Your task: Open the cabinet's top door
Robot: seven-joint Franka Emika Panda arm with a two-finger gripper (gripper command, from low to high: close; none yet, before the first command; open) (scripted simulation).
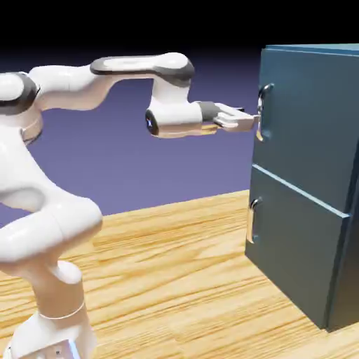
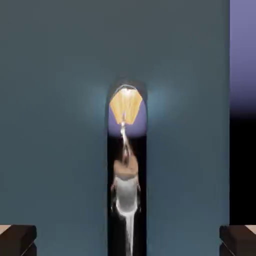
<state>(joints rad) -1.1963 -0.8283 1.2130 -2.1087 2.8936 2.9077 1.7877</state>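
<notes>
Pale yellow wood, streaked with darker grain, along the tabletop; runs out of the exterior view at the left and bottom. Behind, a plain blue-violet backdrop, darkening to black toward the top. At the exterior view's right, a tall, boxy, dark teal-blue cabinet, upright on the wood, partly cut off by the picture's edge. On its front, above, a flat teal-blue top door, closed, with a curved, shiny silver bar handle set vertically near the edge closer to the arm. Below, a shorter teal-blue lower door with a smaller silver handle, also closed. Between the two, a pale, lit ledge, slanting down toward the right.

At the left, a white jointed arm, rising from the tabletop, then bent across at the height of the upper panel. At its end, the hand, released, jaws wide apart, level with the upper bar and right by it; contact impossible to tell. In the hand view, dark fingertips at both sides, the mirror-bright bar between, space to either side. Beyond the panel's right edge there, violet over black. Open wood between arm base and cabinet; free air under the forearm.
</notes>
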